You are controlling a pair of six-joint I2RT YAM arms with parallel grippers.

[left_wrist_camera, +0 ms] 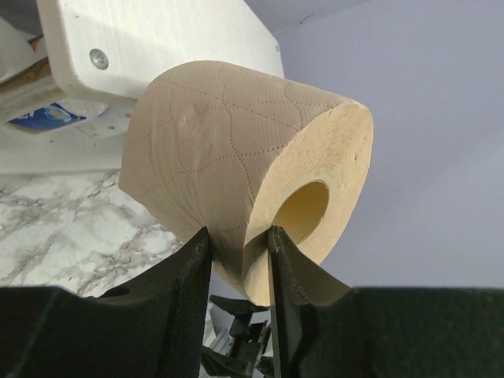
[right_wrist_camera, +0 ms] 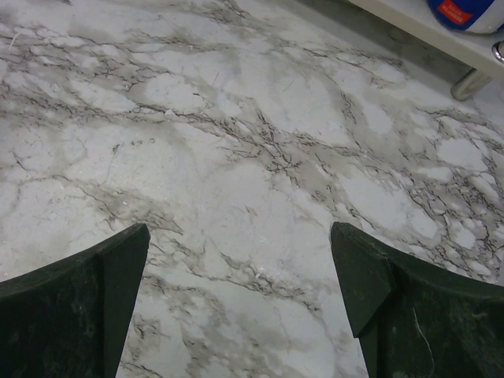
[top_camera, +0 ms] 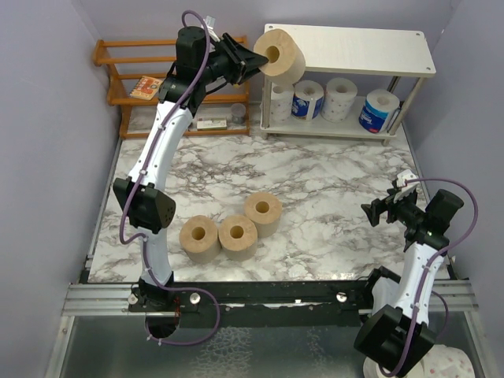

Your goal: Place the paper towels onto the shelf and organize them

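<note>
My left gripper (top_camera: 256,57) is shut on a tan-brown paper towel roll (top_camera: 282,55), pinching its wall with one finger in the core. It holds the roll in the air at the left end of the white shelf's top board (top_camera: 354,49). In the left wrist view the roll (left_wrist_camera: 228,165) fills the middle, and the shelf board's corner (left_wrist_camera: 142,39) is just above it. Three tan-brown rolls (top_camera: 228,230) stand on the marble table. Two white rolls (top_camera: 340,96) and two blue-and-white wrapped rolls (top_camera: 379,109) sit on the lower shelf board. My right gripper (top_camera: 380,211) is open and empty over the table's right side.
An orange-brown slatted wooden rack (top_camera: 130,79) stands at the back left with small items on it. Purple walls close in both sides. In the right wrist view bare marble (right_wrist_camera: 236,157) lies below the open fingers, with a shelf leg (right_wrist_camera: 472,83) at the top right.
</note>
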